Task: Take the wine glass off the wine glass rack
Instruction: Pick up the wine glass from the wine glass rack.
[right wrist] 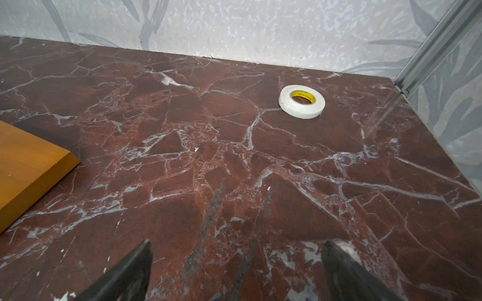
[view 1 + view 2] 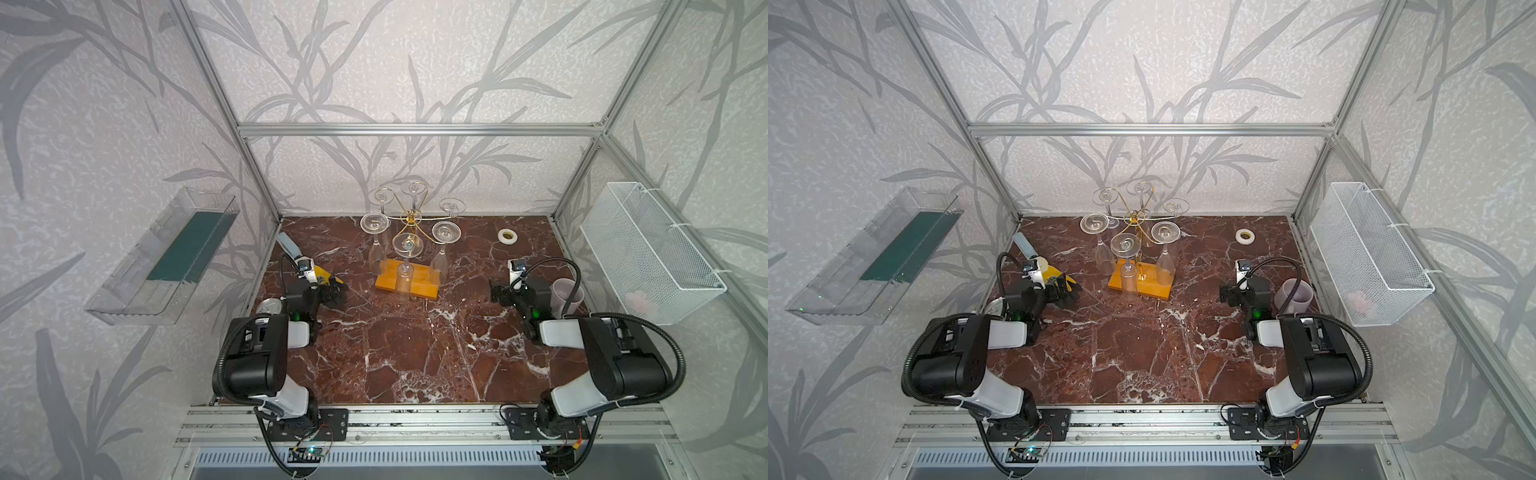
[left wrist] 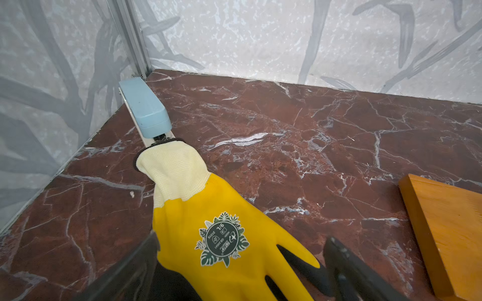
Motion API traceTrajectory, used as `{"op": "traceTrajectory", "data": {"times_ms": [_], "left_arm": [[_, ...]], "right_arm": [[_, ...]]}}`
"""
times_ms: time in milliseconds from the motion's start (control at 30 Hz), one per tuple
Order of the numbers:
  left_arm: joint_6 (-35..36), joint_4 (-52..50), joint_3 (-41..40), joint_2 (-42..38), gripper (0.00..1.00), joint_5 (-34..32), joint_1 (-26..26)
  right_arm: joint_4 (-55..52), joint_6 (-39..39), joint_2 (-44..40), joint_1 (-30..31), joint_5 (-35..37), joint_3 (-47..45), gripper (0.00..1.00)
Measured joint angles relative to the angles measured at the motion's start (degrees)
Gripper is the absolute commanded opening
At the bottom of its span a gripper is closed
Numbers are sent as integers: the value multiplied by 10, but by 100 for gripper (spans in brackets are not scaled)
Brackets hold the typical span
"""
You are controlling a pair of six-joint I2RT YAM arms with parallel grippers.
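Wine glass (image 2: 404,279) — nearest of what look like six hanging foot-up — is in neither gripper. Starting at the right gripper (image 1: 238,243): spread wide, empty, low over bare table (image 1: 234,156). The left gripper (image 3: 242,242) is equally wide and holds nothing, poised over a yellow glove (image 3: 208,221); whether it touches the glove I cannot tell. Between them stands the rack (image 2: 411,216) on its wooden base (image 2: 426,289), well apart from both. A stapler (image 3: 146,109) and tape roll (image 1: 301,101) lie clear. The reach seems not yet begun. Rise to stem height, close gently just under the foot, then slide it outward along the wire arm — slowly, since neighbours hang close.
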Motion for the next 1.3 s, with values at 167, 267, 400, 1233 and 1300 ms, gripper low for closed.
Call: {"op": "traceTrajectory", "data": {"times_ms": [167,267,400,1233,1300], "left_arm": [[0,0,0,0,99,-2,0],[0,0,0,0,99,-3,0],[0,0,0,0,99,-3,0],[-2,-12,0,-10,99,-23,-3],[-1,-48,2,-40,99,-24,-3]], "right_arm": [[0,0,0,0,0,0,99],[0,-1,0,0,0,0,99],[0,-1,0,0,0,0,99],[-2,-1,-5,0,0,0,99],[-21,-3,-30,0,-3,0,99]]}}
